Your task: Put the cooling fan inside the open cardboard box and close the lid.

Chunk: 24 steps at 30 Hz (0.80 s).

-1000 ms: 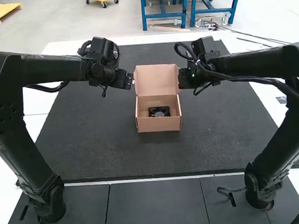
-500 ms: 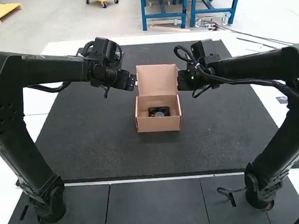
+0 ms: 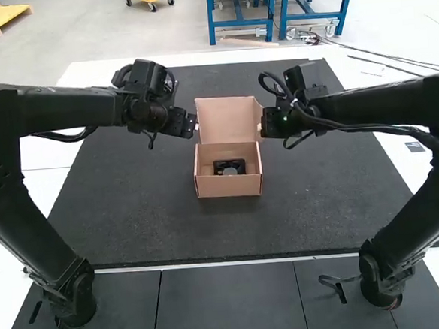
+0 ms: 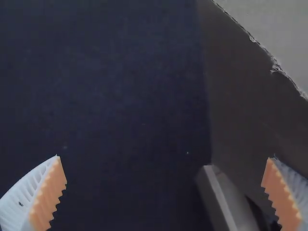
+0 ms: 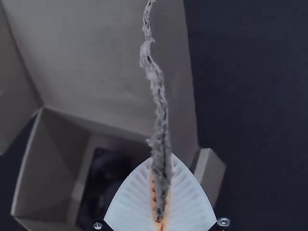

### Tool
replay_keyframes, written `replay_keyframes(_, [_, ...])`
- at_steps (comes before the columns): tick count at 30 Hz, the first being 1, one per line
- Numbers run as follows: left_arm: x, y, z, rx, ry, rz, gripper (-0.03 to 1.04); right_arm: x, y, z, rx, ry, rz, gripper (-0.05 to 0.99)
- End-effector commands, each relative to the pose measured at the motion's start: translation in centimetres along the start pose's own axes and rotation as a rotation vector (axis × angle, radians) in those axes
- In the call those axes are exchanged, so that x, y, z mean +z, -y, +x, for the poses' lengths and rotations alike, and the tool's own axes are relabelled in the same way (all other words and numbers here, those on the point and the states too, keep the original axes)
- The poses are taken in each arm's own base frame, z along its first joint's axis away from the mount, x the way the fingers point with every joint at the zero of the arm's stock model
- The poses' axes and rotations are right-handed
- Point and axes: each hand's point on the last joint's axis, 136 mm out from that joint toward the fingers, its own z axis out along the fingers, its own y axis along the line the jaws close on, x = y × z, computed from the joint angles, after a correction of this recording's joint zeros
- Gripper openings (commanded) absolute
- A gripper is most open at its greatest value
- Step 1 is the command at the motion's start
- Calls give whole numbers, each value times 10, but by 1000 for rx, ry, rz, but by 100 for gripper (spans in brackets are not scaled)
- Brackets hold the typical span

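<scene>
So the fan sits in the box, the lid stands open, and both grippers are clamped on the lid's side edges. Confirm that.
Not both. The right gripper is clamped on the lid at its edge, but the left gripper is open: the left wrist view shows its fingers spread wide, not closed on the lid. The fan does sit in the box, and the lid stands open.

A small brown cardboard box [image 3: 228,184] sits upright near the middle of the black-matted worktop [image 3: 132,208], open at the top. Its lid [image 3: 228,120] stands raised from the far wall, plain inner face showing. A black, square cooling fan [image 3: 229,166] lies flat on the box floor.
</scene>
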Motion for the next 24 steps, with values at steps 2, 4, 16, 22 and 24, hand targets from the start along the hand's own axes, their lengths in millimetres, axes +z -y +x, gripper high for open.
replay_keyframes(2, [-12,9,-9,-1,40,33,96,-4,-25,12,11,-36,-101,0])
replay_keyframes(4, [-13,9,-7,-1,38,32,96,-4,-26,10,11,-31,-104,0])
replay_keyframes(16, [-15,9,-7,-3,43,33,96,-10,-31,-3,2,14,-118,9])
replay_keyframes(22, [-15,9,-7,-1,44,34,96,-14,-33,-5,-1,27,-122,12])
replay_keyframes(24, [-15,9,-7,1,46,34,96,-16,-33,-7,-2,31,-123,12])
